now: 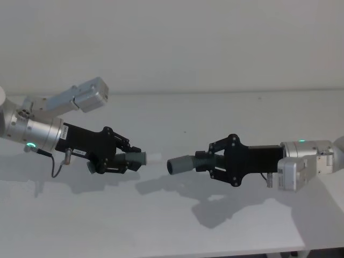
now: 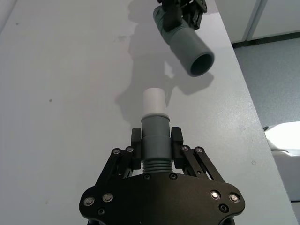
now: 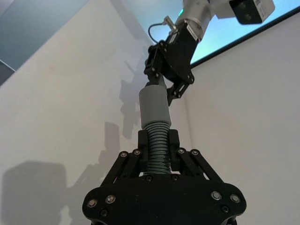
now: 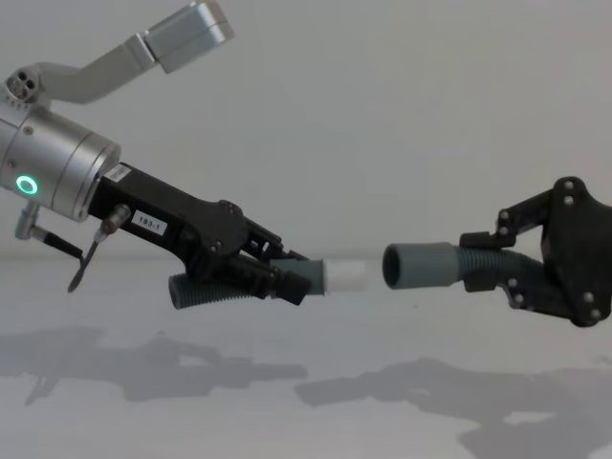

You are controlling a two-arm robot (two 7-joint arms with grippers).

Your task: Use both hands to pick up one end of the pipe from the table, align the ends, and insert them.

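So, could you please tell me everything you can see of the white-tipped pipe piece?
The white-tipped piece is dark grey and rubbery-looking: ribbed middle, smooth cuff, narrower white tip. The left gripper holds it above the table, jaws shut on the cuff beside the ribs. Its tip points toward the other piece's open cuff, not touching.

The left gripper (image 1: 124,160) and right gripper (image 1: 208,160) are black, the ribbed pipe (image 1: 136,158) dark-grey, its tip (image 1: 154,158) white, the table (image 1: 161,226) white.

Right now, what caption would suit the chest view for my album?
Left jaws hold the white-tipped pipe piece, right jaws the open-cuffed piece, ends facing across a gap above the table.
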